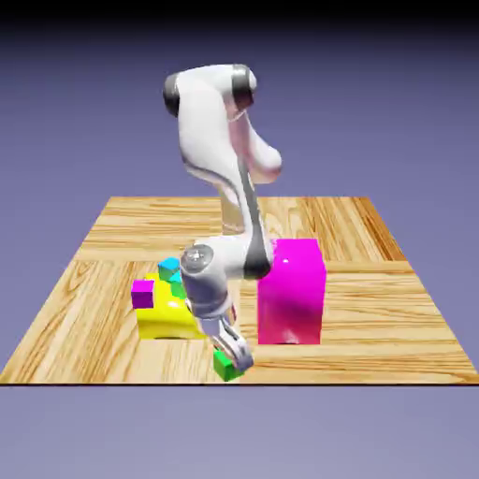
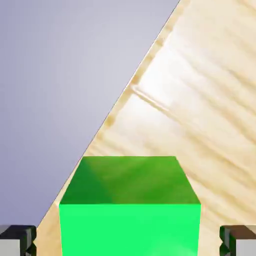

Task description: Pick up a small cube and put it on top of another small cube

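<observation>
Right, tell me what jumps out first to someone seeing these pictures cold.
The white arm bends down to the table's near edge, its gripper around a tiny bright green cube, which fills the lower middle of the hand view. Beside the arm stands a tall magenta block; on its other side, a yellow block with small cubes on it.

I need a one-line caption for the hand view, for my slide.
Hand view: tiny glossy bright green cube between the two grey fingertips of the pincer, near the wooden table's edge.
</observation>
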Tool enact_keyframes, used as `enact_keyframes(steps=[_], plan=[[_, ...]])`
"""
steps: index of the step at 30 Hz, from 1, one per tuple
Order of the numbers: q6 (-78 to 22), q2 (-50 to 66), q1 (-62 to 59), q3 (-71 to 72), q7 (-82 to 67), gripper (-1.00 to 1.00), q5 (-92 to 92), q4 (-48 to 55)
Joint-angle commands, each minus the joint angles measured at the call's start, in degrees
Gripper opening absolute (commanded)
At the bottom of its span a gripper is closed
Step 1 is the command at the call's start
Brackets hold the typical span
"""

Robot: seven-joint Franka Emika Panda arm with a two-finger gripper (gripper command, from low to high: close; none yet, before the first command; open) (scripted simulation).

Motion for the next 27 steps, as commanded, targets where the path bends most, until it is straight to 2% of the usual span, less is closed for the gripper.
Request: enact_keyframes(steps=[1,6,27], plan=[[0.0,0.0,0.0,0.0,0.0,-1.0,0.0,0.0],[-9.3,-10.4,-2.7,1.2,-2.2,-1.0,2.2,-1.1],[-30.0,-54.0,1.2,-30.3,-28.6,-1.0,-2.8,-26.1]])
